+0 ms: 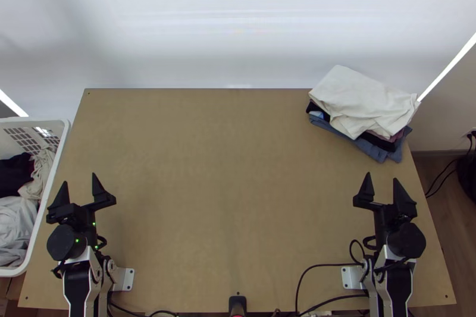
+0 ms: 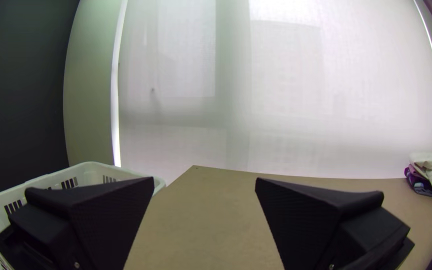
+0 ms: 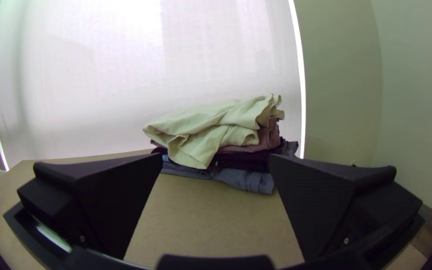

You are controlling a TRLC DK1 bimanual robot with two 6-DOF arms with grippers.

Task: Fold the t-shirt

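Target location: probably the white plastic laundry basket (image 1: pixel 35 121), left of the light wooden worktop (image 1: pixel 220 186). It holds a bunched grey-white cloth (image 1: pixel 15 225), a dark cloth (image 1: pixel 13 175) and a beige cloth (image 1: pixel 40 174). Which garment is the t-shirt cannot be told.

Governing relation: the basket lies just left of the left claw (image 1: pixel 80 179). The left claw points toward the far edge; pickup therefore calls for a leftward swing over the basket's rim. The bunched cloths present no clear long axis. The left arm is nearer and should perform the pickup.

Claw state: left claw, fingers apart, nothing between them; right claw (image 1: pixel 381 178), likewise. The garment stack topped with cream cloth (image 1: pixel 363 103) lies beyond the right claw, its long axis running far-left to near-right.
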